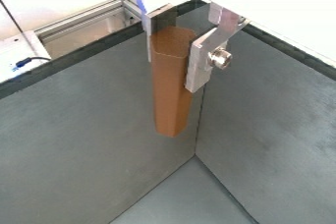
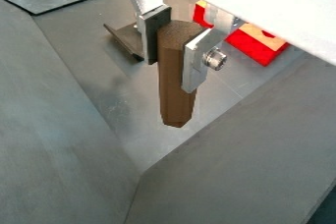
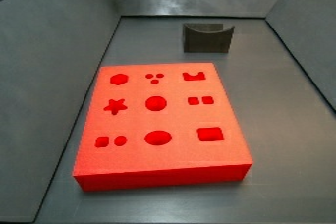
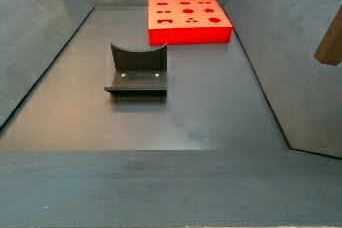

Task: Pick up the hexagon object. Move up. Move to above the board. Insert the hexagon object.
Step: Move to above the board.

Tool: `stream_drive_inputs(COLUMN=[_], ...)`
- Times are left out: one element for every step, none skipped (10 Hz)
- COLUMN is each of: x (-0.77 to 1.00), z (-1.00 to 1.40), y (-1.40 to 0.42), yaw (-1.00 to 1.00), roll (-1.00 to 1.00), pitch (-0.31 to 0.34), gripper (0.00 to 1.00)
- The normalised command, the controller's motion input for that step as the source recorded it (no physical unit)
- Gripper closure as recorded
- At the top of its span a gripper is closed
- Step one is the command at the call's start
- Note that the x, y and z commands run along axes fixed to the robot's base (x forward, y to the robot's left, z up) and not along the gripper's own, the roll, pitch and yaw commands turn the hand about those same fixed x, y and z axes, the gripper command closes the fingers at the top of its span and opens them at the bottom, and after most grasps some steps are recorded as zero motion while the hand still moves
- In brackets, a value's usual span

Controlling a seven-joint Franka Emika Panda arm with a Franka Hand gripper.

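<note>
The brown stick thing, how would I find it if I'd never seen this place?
Start at the big flat bright red board with shape holes, lying on the grey floor, then look up and away from it to the robot's claw. The slim brown peg hangs upright between its silver fingers, off the floor. It is tall and narrow, unlike the squat dark grey notched block below.

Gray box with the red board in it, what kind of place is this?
Probably a robot test bench: a gray walled bin, a red shape-hole board, and a gripper holding a brown hexagon peg above the floor.
</note>
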Motion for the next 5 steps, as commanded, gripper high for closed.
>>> stream_drive_inputs(x=[-0.43,-0.43,-0.43,-0.43,-0.43], z=[0.02,0.02,0.02,0.02,0.02], y=[0.00,0.00,0.00,0.00,0.00], yaw=[0.02,0.02,0.02,0.02,0.02], roll=[0.07,0.07,0.07,0.07,0.07], pitch=[0.077,0.077,0.077,0.077,0.077], gripper=[1.00,1.00,1.00,1.00,1.00])
